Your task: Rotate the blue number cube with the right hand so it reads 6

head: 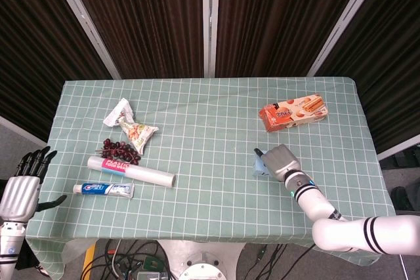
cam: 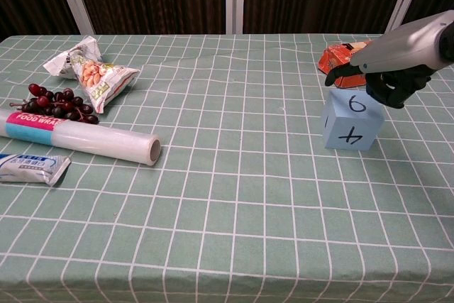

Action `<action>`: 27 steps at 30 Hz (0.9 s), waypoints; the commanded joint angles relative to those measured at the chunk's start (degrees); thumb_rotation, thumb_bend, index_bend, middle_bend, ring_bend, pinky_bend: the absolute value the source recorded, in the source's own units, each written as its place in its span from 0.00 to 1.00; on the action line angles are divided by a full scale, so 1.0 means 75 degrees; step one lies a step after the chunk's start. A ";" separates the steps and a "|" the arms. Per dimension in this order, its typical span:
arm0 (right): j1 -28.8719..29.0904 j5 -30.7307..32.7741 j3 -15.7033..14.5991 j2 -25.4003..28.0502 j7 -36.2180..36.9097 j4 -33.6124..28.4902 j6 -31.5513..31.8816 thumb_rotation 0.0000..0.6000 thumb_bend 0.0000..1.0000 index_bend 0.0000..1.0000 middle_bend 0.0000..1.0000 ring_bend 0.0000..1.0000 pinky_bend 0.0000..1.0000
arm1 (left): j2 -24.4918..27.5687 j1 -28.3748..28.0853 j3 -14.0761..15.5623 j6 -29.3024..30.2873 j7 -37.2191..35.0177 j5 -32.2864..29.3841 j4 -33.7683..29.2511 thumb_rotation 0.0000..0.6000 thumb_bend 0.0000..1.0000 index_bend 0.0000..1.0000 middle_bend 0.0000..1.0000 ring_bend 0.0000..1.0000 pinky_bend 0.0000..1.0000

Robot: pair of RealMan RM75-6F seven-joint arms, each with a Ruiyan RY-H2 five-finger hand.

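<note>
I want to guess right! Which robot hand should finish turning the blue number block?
The right hand: it is already just above the blue number cube, whose top shows a 6. The left hand hangs at the table's left edge, beside the toothpaste.

A lab setup: checked-cloth table (head: 210,106) before dark curtained panels (head: 157,18), cables (head: 131,257) beneath.

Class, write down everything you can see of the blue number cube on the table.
The blue number cube is light blue, matte, with dark hand-drawn digits: a 6 on its upper face, a 4 turned sideways on the front, a 1 on the left side. It sits flat on the checked tablecloth, just in front of the orange snack box. The right hand hovers just above its top rear edge.
</note>
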 commanded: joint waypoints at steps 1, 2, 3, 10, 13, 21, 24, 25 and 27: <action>-0.0652 -0.1218 -0.0080 0.0518 0.0529 -0.0538 0.0956 1.00 1.00 0.05 0.92 0.82 0.75 | 0.0012 0.0003 -0.0002 0.0015 0.0025 0.0008 -0.0030 1.00 0.00 0.07 0.00 0.00 0.00; -0.1076 -0.1960 -0.0144 0.0692 0.0797 -0.0745 0.1570 1.00 1.00 0.05 0.92 0.82 0.75 | 0.0014 0.0012 0.0000 0.0030 0.0038 0.0012 -0.0048 1.00 0.00 0.07 0.00 0.00 0.00; -0.1455 -0.2585 -0.0228 0.0804 0.1048 -0.0863 0.2060 1.00 1.00 0.05 0.92 0.82 0.75 | 0.0011 0.0020 0.0004 0.0036 0.0047 0.0011 -0.0057 1.00 0.00 0.07 0.00 0.00 0.00; -0.5094 -0.7066 -0.1592 0.0708 0.3450 0.0670 0.5830 1.00 0.13 0.00 0.05 0.02 0.07 | -0.0054 0.0007 0.0076 -0.0002 0.0220 0.0111 -0.0149 1.00 0.00 0.07 0.00 0.00 0.00; -0.6510 -0.7382 -0.1802 0.0344 0.4428 0.1832 0.6940 1.00 0.05 0.00 0.00 0.00 0.00 | -0.0074 -0.0021 0.0087 0.0011 0.0368 0.0201 -0.0260 1.00 0.00 0.07 0.00 0.00 0.00; -0.8271 -0.7606 -0.1435 -0.0371 0.6983 0.4209 0.7443 1.00 0.05 0.00 0.00 0.00 0.00 | -0.0060 -0.0070 0.0100 0.0031 0.0930 0.0341 -0.0713 1.00 0.00 0.07 0.00 0.00 0.00; -0.8316 -0.7772 -0.1167 -0.0505 0.7088 0.4304 0.7255 1.00 0.05 0.00 0.00 0.00 0.00 | -0.0006 -0.0056 0.0094 0.0063 0.1031 0.0338 -0.0794 1.00 0.00 0.07 0.00 0.00 0.00; -0.8326 -0.7828 -0.1103 -0.0533 0.7104 0.4304 0.7199 1.00 0.05 0.00 0.00 0.00 0.00 | 0.0014 -0.0054 0.0095 0.0060 0.1061 0.0334 -0.0784 1.00 0.00 0.07 0.00 0.00 0.00; -0.8355 -0.7962 -0.0982 -0.0562 0.7127 0.4270 0.7081 1.00 0.05 0.00 0.00 0.00 0.00 | 0.0045 -0.0046 0.0099 0.0063 0.1094 0.0323 -0.0729 1.00 0.00 0.07 0.00 0.00 0.00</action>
